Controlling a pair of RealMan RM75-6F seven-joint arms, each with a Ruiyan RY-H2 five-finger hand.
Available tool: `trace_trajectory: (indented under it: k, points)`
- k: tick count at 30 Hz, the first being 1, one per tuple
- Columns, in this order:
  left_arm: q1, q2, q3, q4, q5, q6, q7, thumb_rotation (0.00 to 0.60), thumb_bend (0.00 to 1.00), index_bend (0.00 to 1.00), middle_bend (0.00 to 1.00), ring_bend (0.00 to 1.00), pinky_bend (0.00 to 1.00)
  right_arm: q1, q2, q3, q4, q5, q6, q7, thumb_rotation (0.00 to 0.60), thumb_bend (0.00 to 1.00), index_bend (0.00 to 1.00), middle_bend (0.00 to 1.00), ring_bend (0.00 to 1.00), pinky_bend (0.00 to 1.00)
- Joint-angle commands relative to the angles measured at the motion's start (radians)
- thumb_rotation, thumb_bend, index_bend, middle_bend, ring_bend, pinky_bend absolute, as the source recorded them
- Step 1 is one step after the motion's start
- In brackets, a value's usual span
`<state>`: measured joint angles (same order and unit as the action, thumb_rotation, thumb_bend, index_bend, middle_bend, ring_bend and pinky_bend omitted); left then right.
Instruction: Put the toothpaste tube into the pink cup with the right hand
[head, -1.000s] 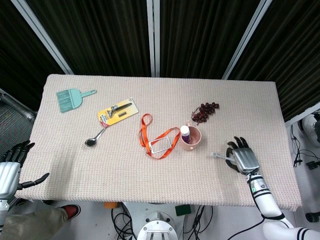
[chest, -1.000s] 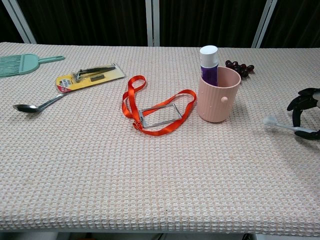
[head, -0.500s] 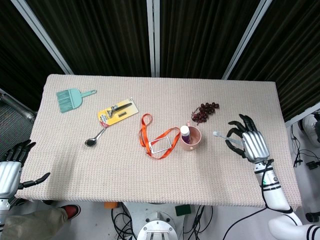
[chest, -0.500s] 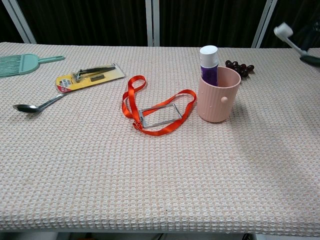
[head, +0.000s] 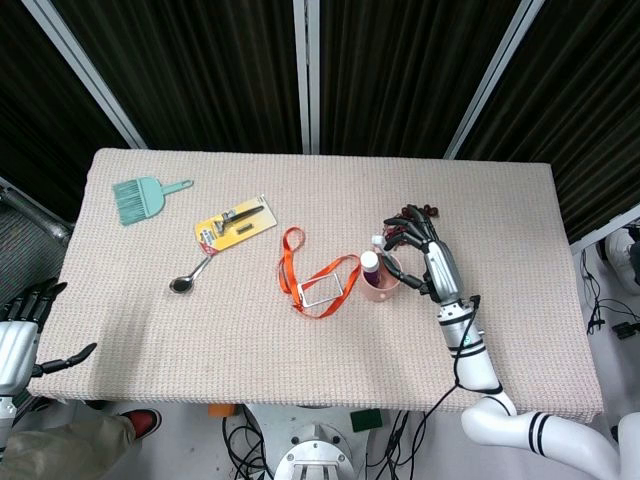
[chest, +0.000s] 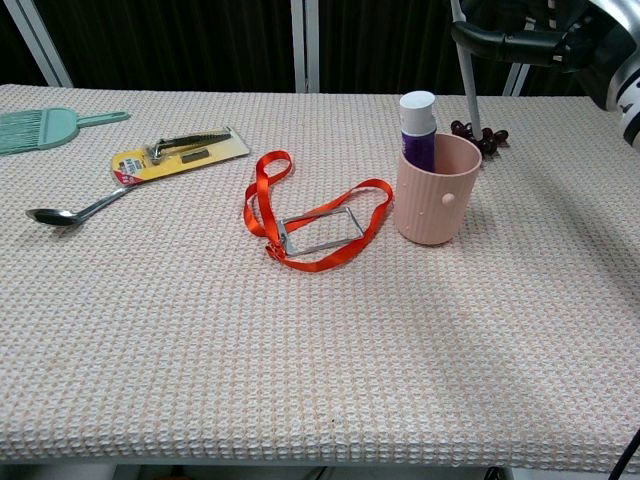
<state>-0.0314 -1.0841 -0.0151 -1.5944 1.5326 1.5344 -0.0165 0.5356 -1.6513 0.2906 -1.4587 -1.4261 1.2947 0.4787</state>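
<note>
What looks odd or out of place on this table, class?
Nothing is spilled or broken. One oddity: the tube already stands in the cup, while the right hand holds a toothbrush above the cup's far rim, hanging handle down.

Table (head: 150, 330), beige cloth: brush (head: 140, 195) at ten o'clock; tool card (head: 236, 223), spoon (head: 190, 277), lanyard (head: 318, 280), cup (head: 383, 280) central; beads (head: 400, 228) at two.

Head view looks straight down; chest view low, sharing the table (head: 150, 300).
</note>
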Motion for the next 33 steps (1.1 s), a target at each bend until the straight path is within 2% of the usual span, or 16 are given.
trace_trajectory:
  k: [1,6,7,9,11,12,13,14,17,21,23,24,27,30,33]
  points:
    - [0.001,0.000,0.000,0.003,0.003,0.002,-0.003,0.278,0.08,0.12,0.09,0.09,0.21,0.016,-0.059,0.011,0.058,0.051,-0.038,0.083,0.600,0.92,0.71,0.27,0.00,0.00]
    - [0.004,-0.002,0.002,0.007,0.003,0.007,-0.007,0.276,0.09,0.12,0.09,0.09,0.21,0.013,-0.083,-0.007,0.114,0.038,-0.033,0.105,0.600,0.91,0.70,0.27,0.00,0.00]
    - [0.005,-0.003,0.002,0.008,0.003,0.006,-0.007,0.276,0.09,0.12,0.09,0.09,0.21,0.012,-0.085,-0.014,0.127,0.028,-0.030,0.120,0.600,0.89,0.67,0.26,0.00,0.00]
    - [0.005,-0.004,0.004,0.009,0.003,0.005,-0.008,0.277,0.09,0.12,0.09,0.09,0.21,0.010,-0.084,-0.027,0.143,0.013,-0.033,0.146,0.600,0.81,0.53,0.23,0.00,0.00]
    - [0.004,-0.005,0.004,0.009,0.004,0.005,-0.007,0.276,0.09,0.12,0.09,0.09,0.21,0.010,-0.075,-0.044,0.156,-0.004,-0.042,0.167,0.600,0.62,0.21,0.14,0.00,0.00]
    - [0.004,-0.005,0.003,0.009,0.005,0.005,-0.007,0.276,0.08,0.12,0.09,0.09,0.21,0.009,-0.071,-0.049,0.159,-0.011,-0.041,0.174,0.600,0.53,0.10,0.10,0.00,0.00]
    - [0.004,-0.004,0.003,0.007,0.006,0.006,-0.005,0.277,0.08,0.12,0.09,0.09,0.21,0.008,-0.068,-0.052,0.165,-0.020,-0.035,0.182,0.600,0.43,0.03,0.06,0.00,0.00]
    - [0.003,-0.003,0.002,0.006,0.008,0.007,-0.004,0.277,0.08,0.12,0.09,0.09,0.21,0.006,-0.068,-0.055,0.171,-0.028,-0.026,0.186,0.600,0.35,0.00,0.03,0.00,0.00]
    - [0.003,0.000,0.002,-0.001,0.011,0.010,0.000,0.274,0.08,0.12,0.09,0.09,0.21,-0.005,-0.061,-0.058,0.183,-0.047,0.009,0.199,0.600,0.22,0.00,0.00,0.00,0.00]
    - [0.004,0.001,0.002,-0.004,0.012,0.012,0.002,0.275,0.08,0.12,0.09,0.09,0.21,-0.050,-0.027,-0.066,0.185,-0.095,0.122,0.208,0.600,0.23,0.00,0.00,0.00,0.00]
    - [0.006,0.000,0.003,-0.004,0.011,0.013,0.003,0.274,0.08,0.12,0.09,0.09,0.21,-0.093,0.014,-0.086,0.195,-0.136,0.207,0.165,0.600,0.26,0.00,0.00,0.00,0.00]
    - [0.006,0.000,0.003,-0.004,0.010,0.014,0.002,0.277,0.08,0.12,0.09,0.09,0.21,-0.113,0.039,-0.100,0.203,-0.153,0.234,0.122,0.600,0.28,0.00,0.00,0.00,0.00]
    - [0.006,-0.002,0.003,-0.005,0.014,0.015,0.004,0.277,0.08,0.12,0.09,0.09,0.21,-0.200,0.168,-0.174,0.187,-0.171,0.268,-0.131,0.600,0.30,0.00,0.00,0.00,0.00]
    - [0.004,-0.006,0.003,-0.008,0.020,0.016,0.010,0.274,0.08,0.12,0.09,0.09,0.21,-0.284,0.288,-0.230,0.082,-0.120,0.251,-0.368,0.600,0.30,0.00,0.00,0.00,0.00]
    - [0.001,-0.012,0.003,-0.010,0.025,0.017,0.015,0.274,0.08,0.12,0.09,0.09,0.21,-0.341,0.370,-0.257,-0.030,-0.044,0.226,-0.493,0.600,0.30,0.00,0.00,0.00,0.00]
